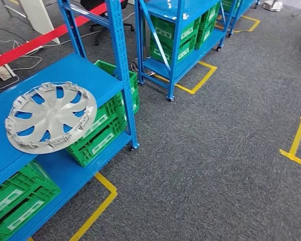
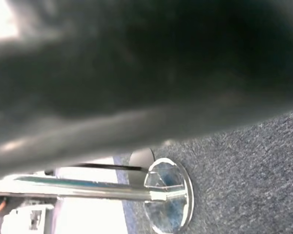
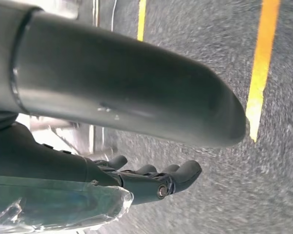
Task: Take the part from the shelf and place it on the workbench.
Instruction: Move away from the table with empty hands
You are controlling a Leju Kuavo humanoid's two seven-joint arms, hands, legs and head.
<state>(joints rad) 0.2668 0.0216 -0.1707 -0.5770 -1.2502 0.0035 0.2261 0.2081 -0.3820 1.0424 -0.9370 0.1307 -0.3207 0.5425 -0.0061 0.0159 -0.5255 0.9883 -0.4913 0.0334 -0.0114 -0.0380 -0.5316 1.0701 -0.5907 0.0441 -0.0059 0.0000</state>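
Hubcap flat on blue shelf, right hand fingers apart, empty, left unclear

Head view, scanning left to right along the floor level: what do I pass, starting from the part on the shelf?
Silver hubcap on the near blue shelf → green crate beneath it → second blue shelf unit with green crates → open grey carpet → yellow floor tape corner.

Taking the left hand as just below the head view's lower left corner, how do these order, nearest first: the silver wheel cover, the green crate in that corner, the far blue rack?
1. green crate: lower shelf, bottom left.
2. silver wheel cover: lying flat on the shelf above.
3. far blue rack: across the carpet, upper middle.
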